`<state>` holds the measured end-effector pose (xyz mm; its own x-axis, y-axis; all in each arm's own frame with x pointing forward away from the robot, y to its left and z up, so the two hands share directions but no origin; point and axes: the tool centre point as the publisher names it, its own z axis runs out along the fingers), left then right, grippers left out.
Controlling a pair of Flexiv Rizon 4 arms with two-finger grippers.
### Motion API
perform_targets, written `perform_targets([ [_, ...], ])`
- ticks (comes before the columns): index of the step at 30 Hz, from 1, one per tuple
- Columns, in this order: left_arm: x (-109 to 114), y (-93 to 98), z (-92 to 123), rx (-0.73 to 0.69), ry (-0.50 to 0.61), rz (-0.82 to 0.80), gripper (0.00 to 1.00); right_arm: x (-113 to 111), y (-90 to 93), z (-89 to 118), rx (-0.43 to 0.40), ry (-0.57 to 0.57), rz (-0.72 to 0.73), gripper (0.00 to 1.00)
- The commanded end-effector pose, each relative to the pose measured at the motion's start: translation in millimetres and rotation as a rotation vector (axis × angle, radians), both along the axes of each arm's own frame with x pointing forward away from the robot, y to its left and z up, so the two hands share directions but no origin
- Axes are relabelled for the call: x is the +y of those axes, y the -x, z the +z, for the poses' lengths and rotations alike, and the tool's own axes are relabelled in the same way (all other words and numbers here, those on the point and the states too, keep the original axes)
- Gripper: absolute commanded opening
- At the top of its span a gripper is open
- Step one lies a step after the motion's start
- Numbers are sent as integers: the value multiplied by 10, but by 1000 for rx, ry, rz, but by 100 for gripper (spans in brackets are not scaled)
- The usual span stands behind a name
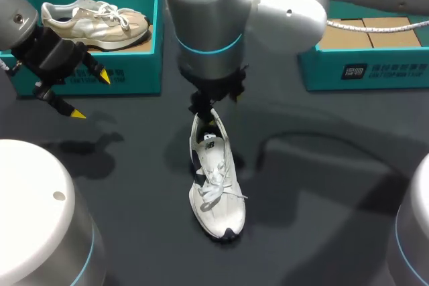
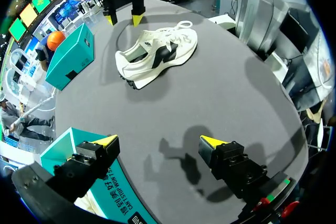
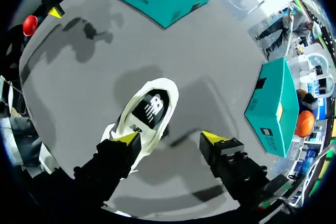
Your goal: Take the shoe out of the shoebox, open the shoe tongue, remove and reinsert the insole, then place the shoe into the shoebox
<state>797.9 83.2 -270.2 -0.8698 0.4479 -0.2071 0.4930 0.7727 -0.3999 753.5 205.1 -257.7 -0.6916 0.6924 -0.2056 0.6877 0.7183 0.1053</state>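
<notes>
A white shoe [image 1: 216,185] [image 2: 157,56] lies on the dark table, toe towards the front edge. My right gripper [image 1: 218,102] [image 3: 169,138] hangs open just above its heel. One finger stands over the heel's rim, the other over bare table, and nothing is held. Through the shoe's opening [image 3: 144,114] the black insole [image 3: 150,106] with a white logo shows. My left gripper [image 1: 90,95] [image 2: 158,141] is open and empty, in front of the teal shoebox [image 1: 144,45] at the back left. That box holds a beige shoe [image 1: 94,21].
A second teal box [image 1: 365,65] [image 3: 273,103] with brown cardboard in it stands at the back right. My right arm's thick wrist [image 1: 204,25] hides the table behind the white shoe. In the left wrist view my right gripper [image 2: 123,19] shows beyond the shoe.
</notes>
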Motion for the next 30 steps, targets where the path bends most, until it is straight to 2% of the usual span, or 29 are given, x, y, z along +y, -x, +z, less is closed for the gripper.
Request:
perform_targets([
  [1, 3, 8, 0, -2, -2, 0, 100, -147, -122, 154, 64, -123, 164, 100],
  [14, 3, 8, 0, -2, -2, 0, 100, -147, -122, 154, 64, -123, 164, 100],
  [18, 3, 8, 0, -2, -2, 0, 100, -61, -179, 178, 32, -97, 264, 100],
  [23, 3, 8, 0, -2, -2, 0, 100, 46, -254, 117, 37, -63, 397, 100],
  [26, 3, 8, 0, -2, -2, 0, 100, 70, -317, 45, 51, -52, 475, 100],
  [28, 3, 8, 0, -2, -2, 0, 100, 96, -350, -10, 113, 4, 569, 100],
  [30, 3, 8, 0, -2, -2, 0, 100, 96, -350, -10, 113, 4, 569, 100],
])
